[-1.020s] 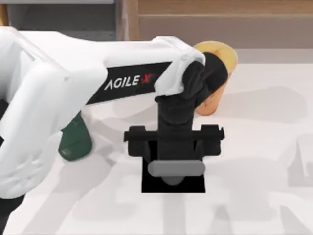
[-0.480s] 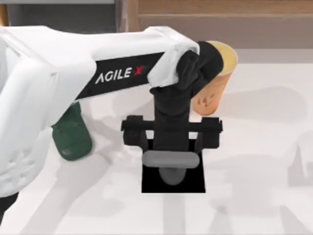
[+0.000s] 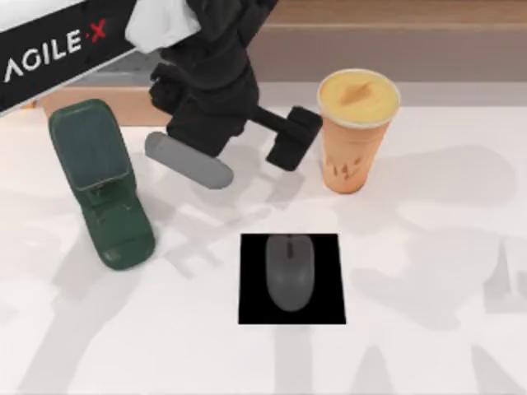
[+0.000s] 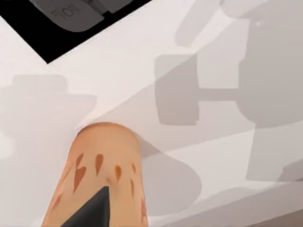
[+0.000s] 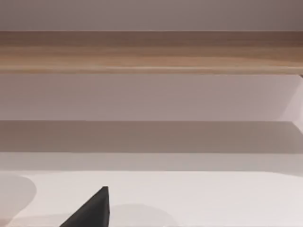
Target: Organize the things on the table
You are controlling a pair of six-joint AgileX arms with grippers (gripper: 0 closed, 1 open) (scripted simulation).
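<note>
The mouse is lying on the black mat, well apart from the left end effector (released, holding nothing).

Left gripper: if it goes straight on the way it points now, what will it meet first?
Probably the orange cup: in the left wrist view its side stands just ahead of the left gripper. If the line misses it, the white table comes next; depth is unclear.
</note>
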